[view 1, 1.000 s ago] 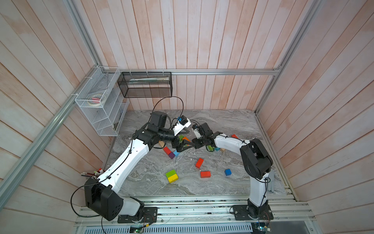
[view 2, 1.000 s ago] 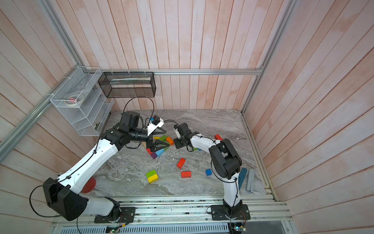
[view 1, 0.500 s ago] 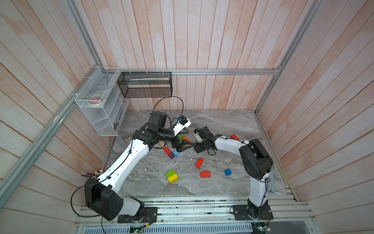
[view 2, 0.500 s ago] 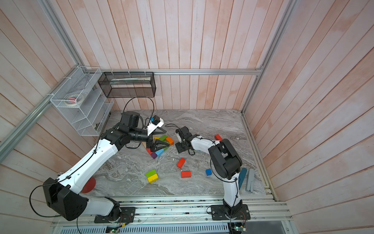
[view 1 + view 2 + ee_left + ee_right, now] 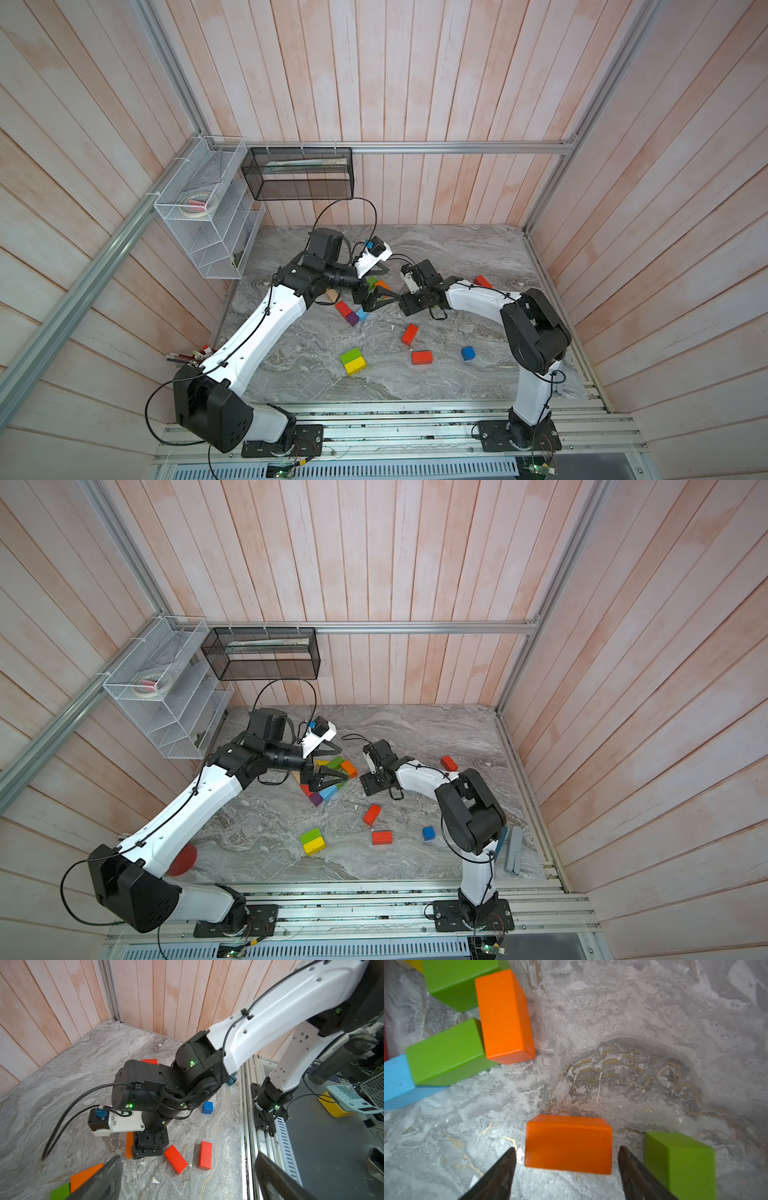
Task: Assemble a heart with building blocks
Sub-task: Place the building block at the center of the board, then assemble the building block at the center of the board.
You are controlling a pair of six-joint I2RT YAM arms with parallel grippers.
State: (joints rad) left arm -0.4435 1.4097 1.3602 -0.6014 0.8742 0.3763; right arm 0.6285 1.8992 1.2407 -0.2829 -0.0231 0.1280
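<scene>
An orange brick (image 5: 569,1144) is seen lying flat on the table (image 5: 654,1032), its long axis set across the right gripper (image 5: 567,1148), whose jaws stand apart, clear of it. In both top views it is hidden beneath that gripper. The left gripper (image 5: 188,1155) is held wide open, empty, over the clustered blocks (image 5: 336,764).

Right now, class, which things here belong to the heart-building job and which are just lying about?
Job: orange brick, green brick, yellow brick, red brick, blue cube.
Lying about: red disc, grey bar, white wire rack, black mesh basket.
</scene>
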